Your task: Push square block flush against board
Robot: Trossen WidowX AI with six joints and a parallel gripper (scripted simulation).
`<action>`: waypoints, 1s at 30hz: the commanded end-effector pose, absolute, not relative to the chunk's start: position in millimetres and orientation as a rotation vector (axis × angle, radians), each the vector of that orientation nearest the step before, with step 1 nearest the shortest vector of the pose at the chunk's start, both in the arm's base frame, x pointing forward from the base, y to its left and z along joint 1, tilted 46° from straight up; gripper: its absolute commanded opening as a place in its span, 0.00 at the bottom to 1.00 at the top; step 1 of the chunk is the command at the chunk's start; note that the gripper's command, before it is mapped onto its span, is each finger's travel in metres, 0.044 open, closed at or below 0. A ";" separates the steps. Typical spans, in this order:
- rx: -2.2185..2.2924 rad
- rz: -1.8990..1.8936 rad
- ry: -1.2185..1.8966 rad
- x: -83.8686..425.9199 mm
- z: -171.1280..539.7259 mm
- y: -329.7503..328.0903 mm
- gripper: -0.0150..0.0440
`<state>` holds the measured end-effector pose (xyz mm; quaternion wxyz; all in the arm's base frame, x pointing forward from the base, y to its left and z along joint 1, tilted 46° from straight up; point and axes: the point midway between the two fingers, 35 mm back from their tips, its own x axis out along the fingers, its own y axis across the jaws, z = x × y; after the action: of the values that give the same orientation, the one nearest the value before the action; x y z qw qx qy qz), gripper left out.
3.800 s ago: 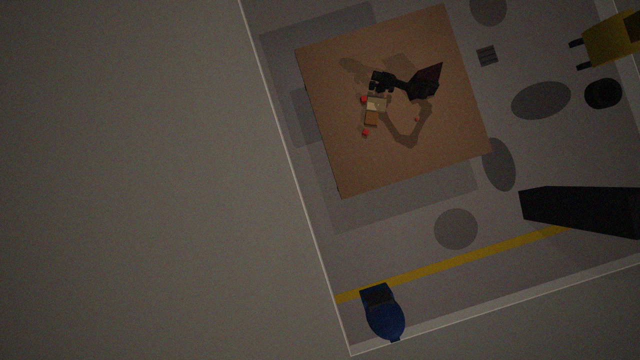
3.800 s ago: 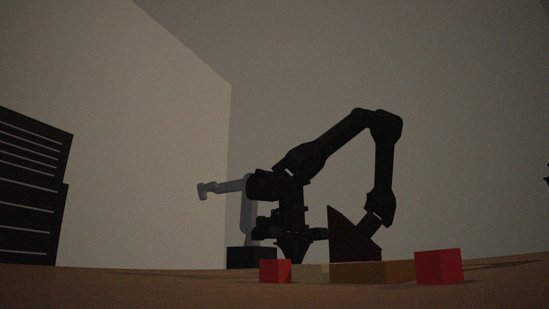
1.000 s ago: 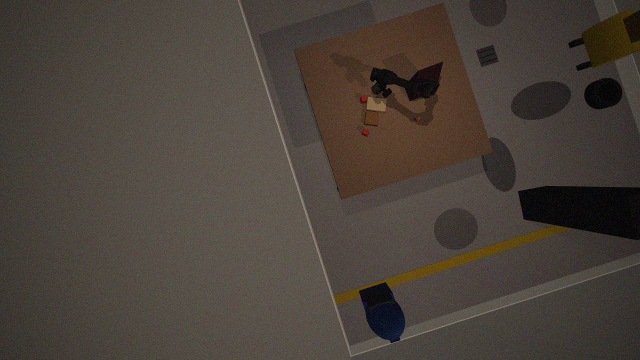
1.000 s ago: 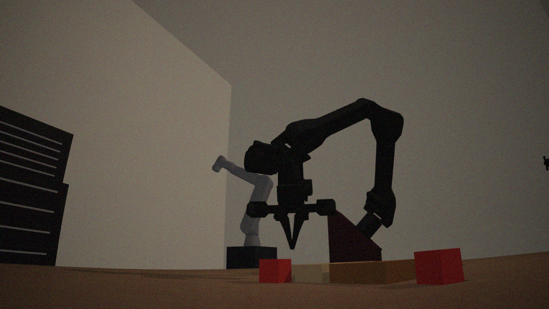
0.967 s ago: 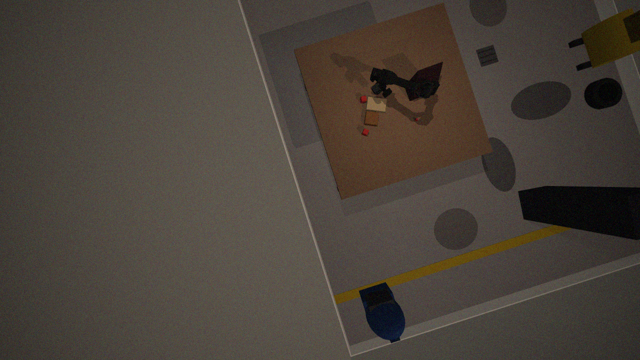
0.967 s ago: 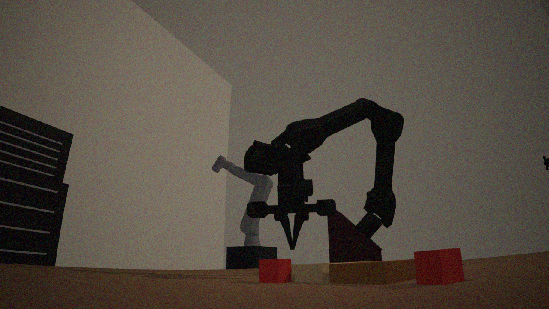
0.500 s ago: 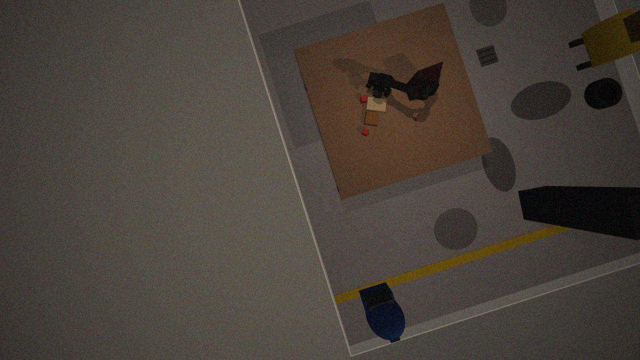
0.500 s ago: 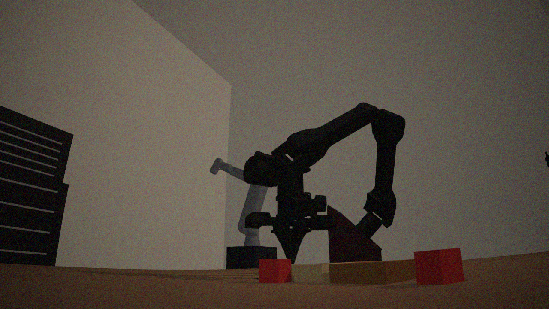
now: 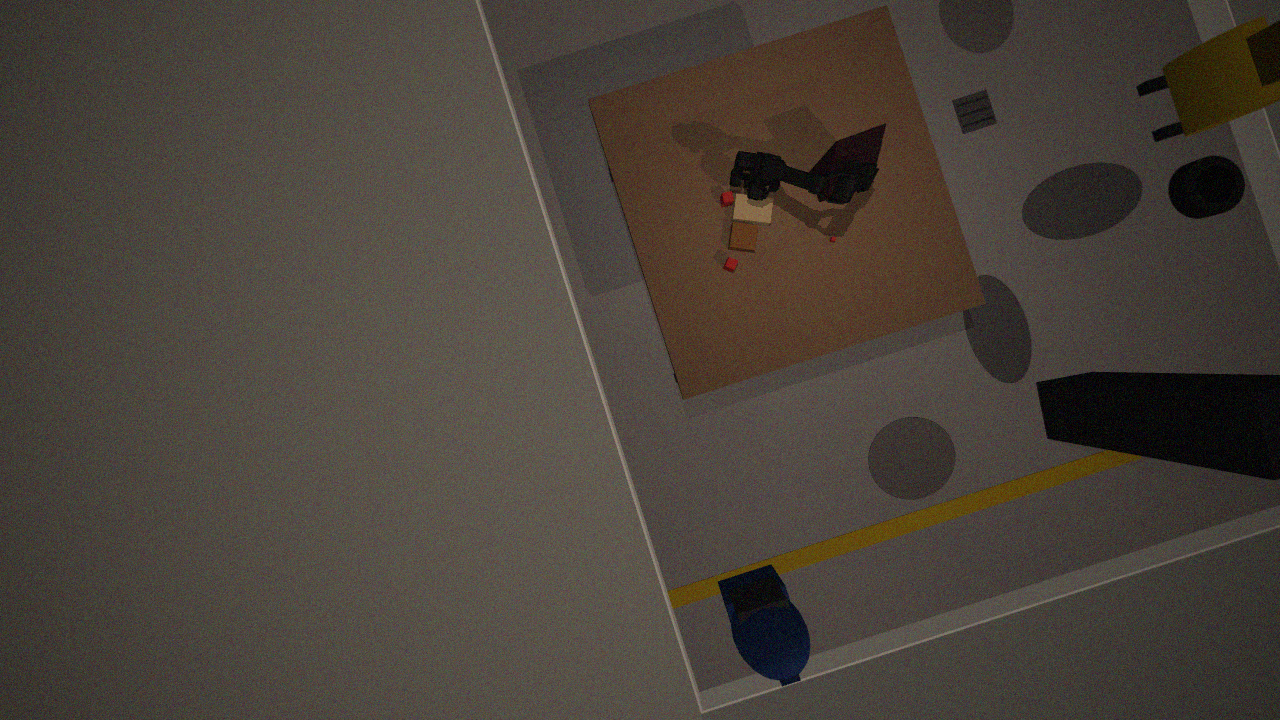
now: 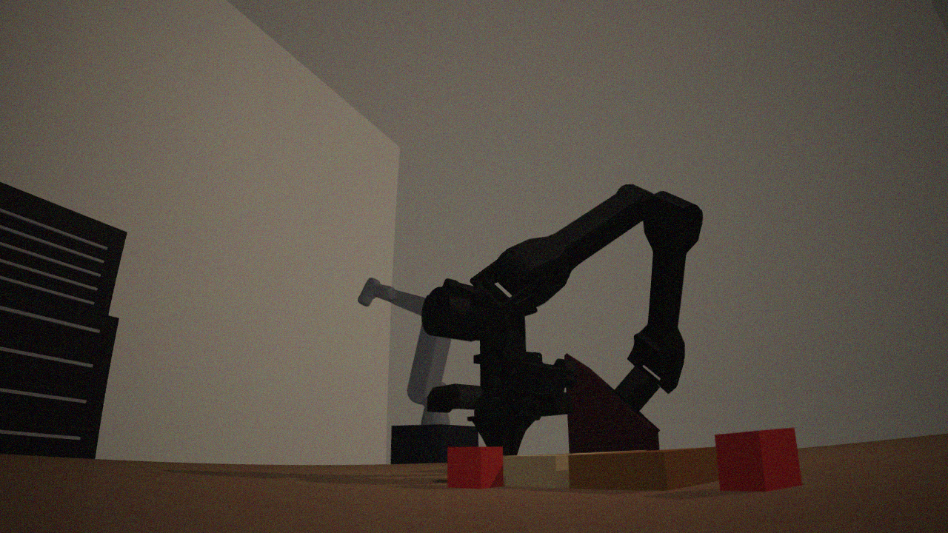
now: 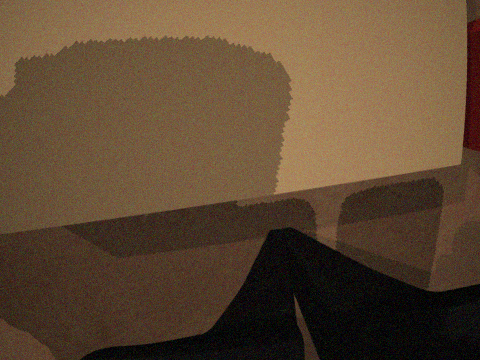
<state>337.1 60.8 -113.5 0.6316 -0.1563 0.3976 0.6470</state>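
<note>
The cream board lies flat on the table. The square block, orange-brown, lies flat at the board's lower long side in the top view. Their left edges look nearly even there; I cannot tell whether the sides fully touch. My gripper is shut and empty, pointing down low beside the board's side opposite the block. In the wrist view its tips are just short of the board's near side; contact cannot be told. In the top view the arm hides the tips.
A red cube sits close to the board's left end in the top view. Another red cube sits just below the block. A tiny red cube lies farther right on the table.
</note>
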 end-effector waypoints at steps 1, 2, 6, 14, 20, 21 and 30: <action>-0.363 1.488 0.899 336.7 -113.2 62.7 0.25; -0.363 1.488 0.899 337.0 -112.8 63.1 0.25; -0.364 1.488 0.899 338.3 -110.7 65.5 0.25; -0.364 1.487 0.900 341.0 -106.3 70.3 0.25; -0.364 1.487 0.900 342.9 -103.0 73.9 0.25; -0.364 1.487 0.900 343.2 -102.4 74.6 0.25; -0.364 1.487 0.900 345.9 -97.3 80.2 0.25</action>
<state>343.7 75.7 -100.9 0.6303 -0.1609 0.3951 0.6486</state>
